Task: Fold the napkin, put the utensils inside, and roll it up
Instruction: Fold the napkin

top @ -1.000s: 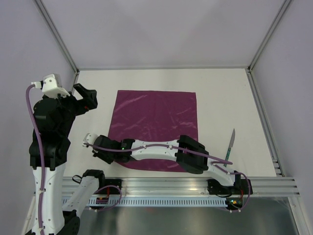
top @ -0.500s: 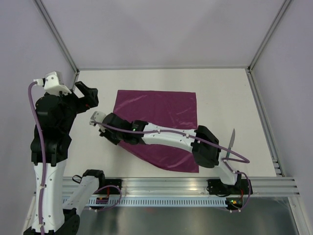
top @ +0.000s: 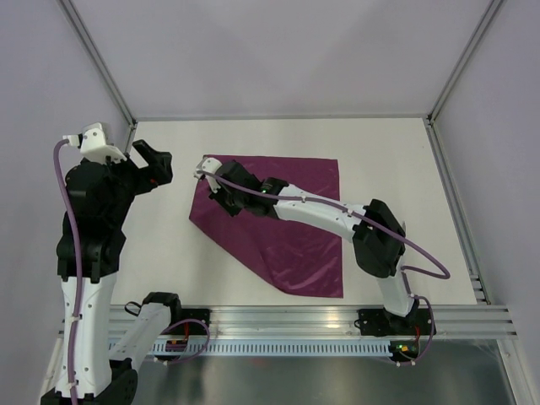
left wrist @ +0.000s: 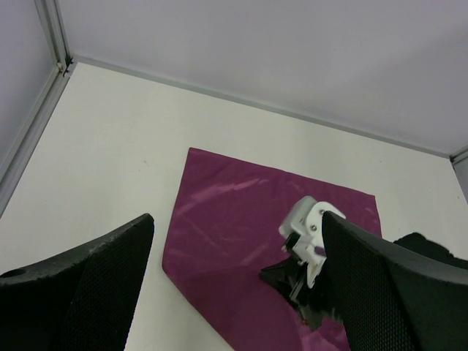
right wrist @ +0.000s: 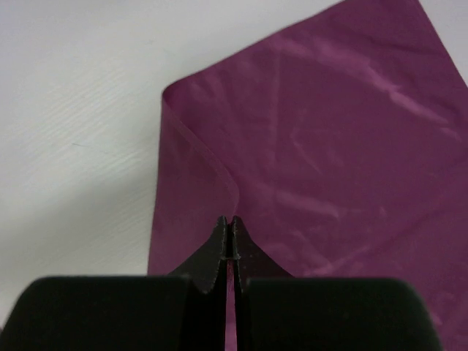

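Right gripper clamped on folded-over napkin corner; left gripper aloft beside it, jaws wide apart.

Overhead from behind, wrist views, napkin shared

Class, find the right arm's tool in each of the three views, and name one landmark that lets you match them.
Top external: the right tool is upper left of centre, over the left part of the napkin.
Left wrist: the right tool is lower right of centre, on the napkin.
Right wrist: the right tool is at bottom centre, shut on the napkin.
Shared landmark: the napkin's folded-over left edge.
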Tool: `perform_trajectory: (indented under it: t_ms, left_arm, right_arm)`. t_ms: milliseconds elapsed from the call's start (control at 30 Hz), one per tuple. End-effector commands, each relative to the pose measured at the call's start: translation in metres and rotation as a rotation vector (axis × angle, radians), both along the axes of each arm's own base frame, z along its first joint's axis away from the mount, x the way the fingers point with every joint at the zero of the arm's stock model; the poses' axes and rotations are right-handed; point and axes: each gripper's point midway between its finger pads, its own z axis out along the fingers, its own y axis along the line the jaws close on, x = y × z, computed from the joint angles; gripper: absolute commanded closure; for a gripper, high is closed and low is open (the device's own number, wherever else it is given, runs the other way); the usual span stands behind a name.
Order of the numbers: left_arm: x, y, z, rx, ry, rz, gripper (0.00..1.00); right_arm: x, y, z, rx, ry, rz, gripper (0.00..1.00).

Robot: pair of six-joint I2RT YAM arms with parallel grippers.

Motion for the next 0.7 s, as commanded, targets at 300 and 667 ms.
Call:
perform_trajectory:
  t_ms: [300,667]
  left_arm:
    - [0.009,-0.006,0.0,-0.002,-0.017,-0.035,0.0]
    - [0.015,-0.007,-0.006,0.004,-0.005,-0.042,0.0]
  right_arm:
    - [0.061,-0.081,0.007,-0.029,-0.074,-0.147,1.0]
    - [0.097,-0.135,0.004,-0.035,-0.085,-0.259,0.99]
